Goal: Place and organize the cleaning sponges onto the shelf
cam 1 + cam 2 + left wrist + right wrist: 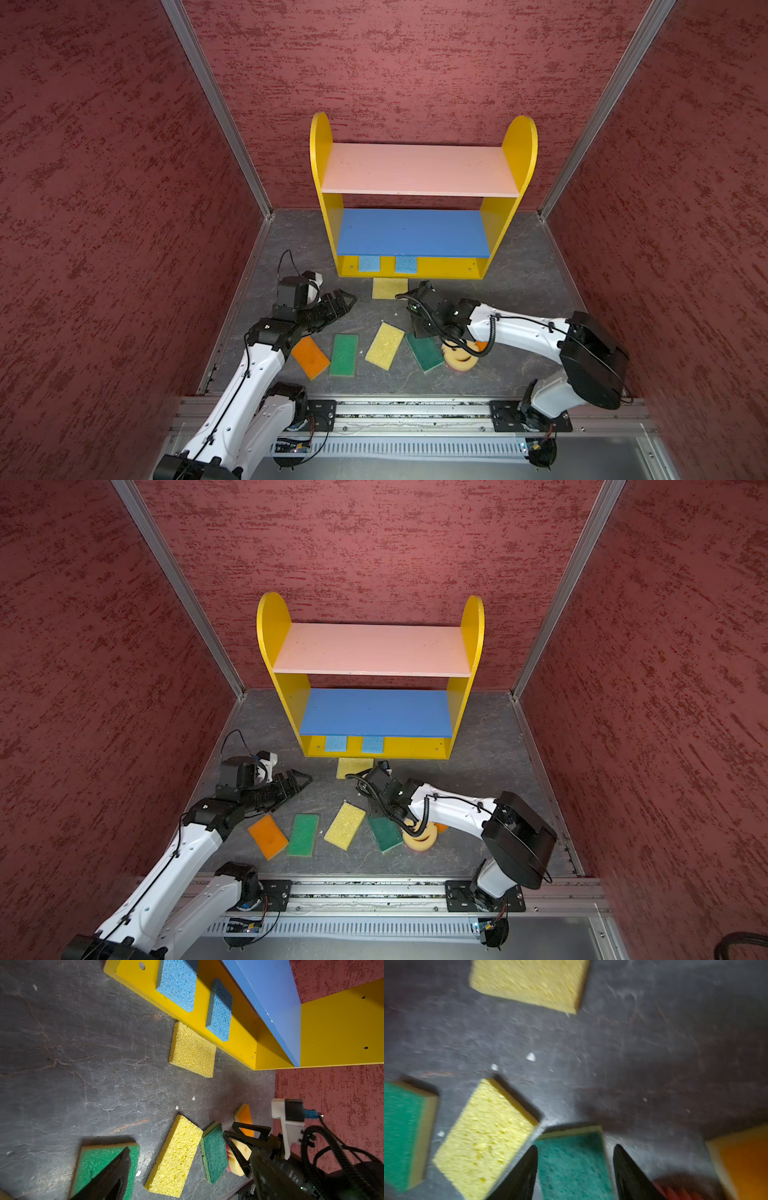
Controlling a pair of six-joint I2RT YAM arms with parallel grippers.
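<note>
Pick-up step in hand, by my judgement: my right fingers (419, 330) hung parted and empty over the green sponge (424, 353) at lower centre of a top view, my left fingers (351, 302) wide and empty at lower left, two blue sponges (369, 263) alone on the shelf (451, 268) base at centre; next required lowering and a square close.

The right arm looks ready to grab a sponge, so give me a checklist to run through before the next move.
1. Right claw open: ok.
2. Green sponge lined up under it: ok.
3. Smiley sponge clear of that green sponge: not ok, it looks pressed against it.
4. Left claw open, empty, out of the way: ok.
5. Free room on shelf base beside blue sponges: ok.
</note>
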